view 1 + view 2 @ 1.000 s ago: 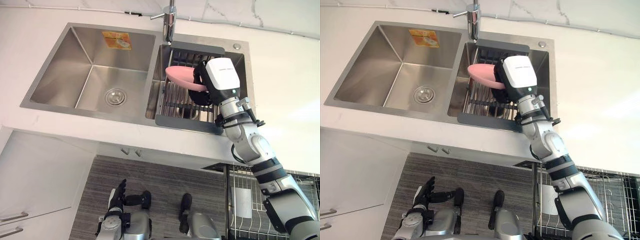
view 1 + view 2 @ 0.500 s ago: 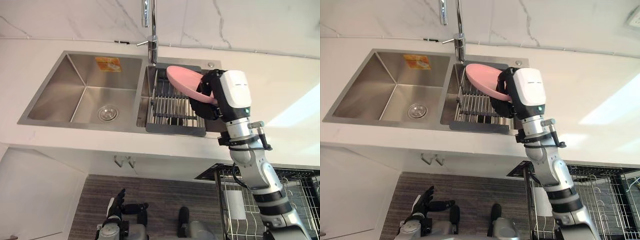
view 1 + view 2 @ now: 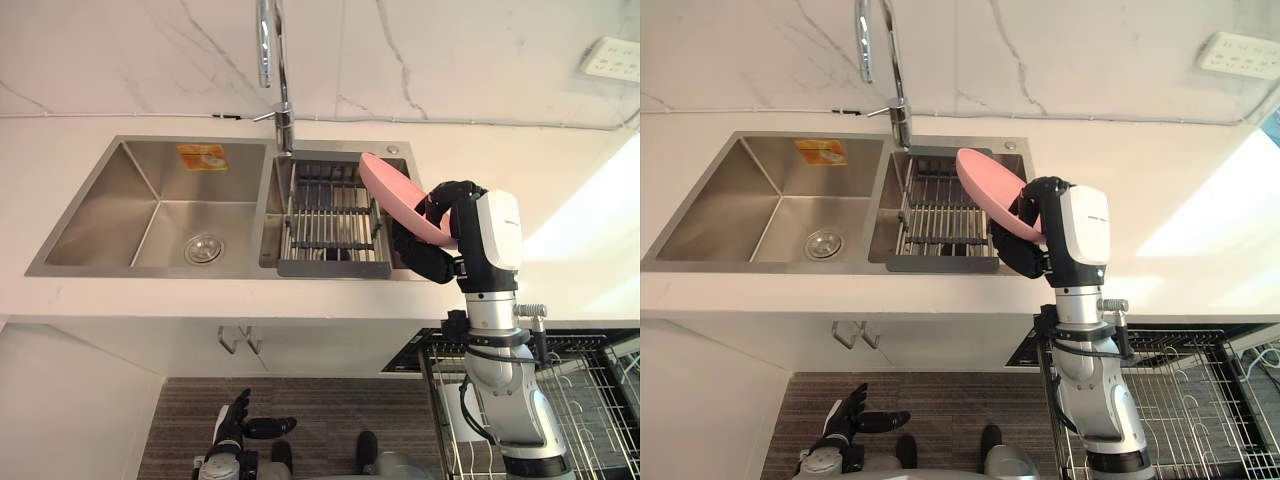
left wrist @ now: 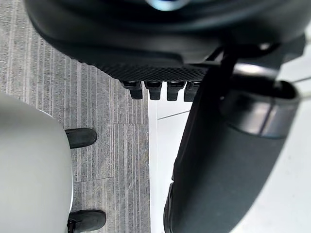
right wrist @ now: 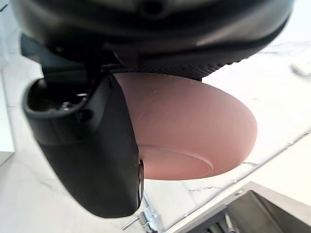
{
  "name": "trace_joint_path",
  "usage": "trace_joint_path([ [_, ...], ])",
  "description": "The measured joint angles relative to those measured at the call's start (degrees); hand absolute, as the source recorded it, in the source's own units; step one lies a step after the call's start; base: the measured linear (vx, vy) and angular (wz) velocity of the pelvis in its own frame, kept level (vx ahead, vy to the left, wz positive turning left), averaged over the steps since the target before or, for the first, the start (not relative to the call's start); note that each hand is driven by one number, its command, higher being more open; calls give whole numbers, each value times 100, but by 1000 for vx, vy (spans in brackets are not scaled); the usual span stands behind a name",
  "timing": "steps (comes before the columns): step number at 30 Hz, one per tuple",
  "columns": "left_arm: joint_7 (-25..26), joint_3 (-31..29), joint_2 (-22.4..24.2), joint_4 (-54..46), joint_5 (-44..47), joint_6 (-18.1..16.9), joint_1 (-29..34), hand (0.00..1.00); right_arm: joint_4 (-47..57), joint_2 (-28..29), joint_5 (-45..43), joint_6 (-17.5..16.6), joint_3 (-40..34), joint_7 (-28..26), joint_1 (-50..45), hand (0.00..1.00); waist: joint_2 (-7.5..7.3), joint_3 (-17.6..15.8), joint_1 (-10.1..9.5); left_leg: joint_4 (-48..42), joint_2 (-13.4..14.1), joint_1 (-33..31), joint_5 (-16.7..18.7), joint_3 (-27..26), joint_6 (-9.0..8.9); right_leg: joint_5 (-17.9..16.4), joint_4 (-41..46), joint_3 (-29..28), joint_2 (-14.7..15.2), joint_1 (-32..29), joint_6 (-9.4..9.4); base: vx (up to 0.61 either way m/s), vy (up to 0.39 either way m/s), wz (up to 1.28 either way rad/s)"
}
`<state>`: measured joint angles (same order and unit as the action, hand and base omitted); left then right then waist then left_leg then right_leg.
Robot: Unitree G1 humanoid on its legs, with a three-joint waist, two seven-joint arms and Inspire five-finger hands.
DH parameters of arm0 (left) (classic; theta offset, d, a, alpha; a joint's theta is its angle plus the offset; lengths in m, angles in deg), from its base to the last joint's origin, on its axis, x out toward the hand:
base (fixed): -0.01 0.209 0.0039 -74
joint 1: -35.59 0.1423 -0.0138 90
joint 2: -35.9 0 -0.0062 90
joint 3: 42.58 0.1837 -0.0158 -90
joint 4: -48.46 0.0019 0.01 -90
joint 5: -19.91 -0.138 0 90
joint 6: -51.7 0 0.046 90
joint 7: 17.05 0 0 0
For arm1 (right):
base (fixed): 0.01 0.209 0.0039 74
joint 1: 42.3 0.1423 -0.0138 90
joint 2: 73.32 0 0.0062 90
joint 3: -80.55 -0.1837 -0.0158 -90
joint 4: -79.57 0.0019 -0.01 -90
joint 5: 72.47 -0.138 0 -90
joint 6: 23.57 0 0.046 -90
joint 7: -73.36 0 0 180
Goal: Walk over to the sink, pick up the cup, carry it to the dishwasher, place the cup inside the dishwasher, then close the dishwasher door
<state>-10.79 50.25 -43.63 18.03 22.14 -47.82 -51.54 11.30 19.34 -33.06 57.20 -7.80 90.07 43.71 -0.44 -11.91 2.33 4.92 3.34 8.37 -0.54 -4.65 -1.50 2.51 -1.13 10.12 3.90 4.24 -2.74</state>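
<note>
Gripping pink bowl [image 3: 392, 192], right hand [image 3: 427, 258] fingers curled round its rim, left hand [image 3: 844, 427] fingers spread

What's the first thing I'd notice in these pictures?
The pink bowl, tilted on edge in the robot's right hand over the right edge of the sink. That shiny steel sink has a dark rack in its right basin and a tall tap behind. The left hand hangs low, open, at the robot's side.
</note>
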Motion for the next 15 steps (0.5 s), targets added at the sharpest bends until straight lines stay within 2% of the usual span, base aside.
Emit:
trace_joint_path([
  [4, -2, 27, 28, 125, -10, 0, -11, 100, 230, 1, 2, 0, -124, 1, -287, 0, 100, 112, 17, 0, 3, 67, 43, -91, -1, 8, -15, -98, -15, 17, -5, -7, 5, -13],
  [9, 1, 122, 21, 159, -16, 0, -9, 100, 299, 17, 11, 3, -201, 4, -441, 0, 106, 182, 28, 0, 36, 128, 90, -256, -26, 22, -38, -244, -66, 15, 13, -2, -2, -17],
  [15, 5, 179, 25, 204, -18, -2, -10, 100, 475, 130, 22, 45, -688, 37, -846, 0, 135, 216, 87, -1, 66, 166, 191, -636, -43, 61, -42, -608, -137, -136, 15, 13, 12, -33],
])
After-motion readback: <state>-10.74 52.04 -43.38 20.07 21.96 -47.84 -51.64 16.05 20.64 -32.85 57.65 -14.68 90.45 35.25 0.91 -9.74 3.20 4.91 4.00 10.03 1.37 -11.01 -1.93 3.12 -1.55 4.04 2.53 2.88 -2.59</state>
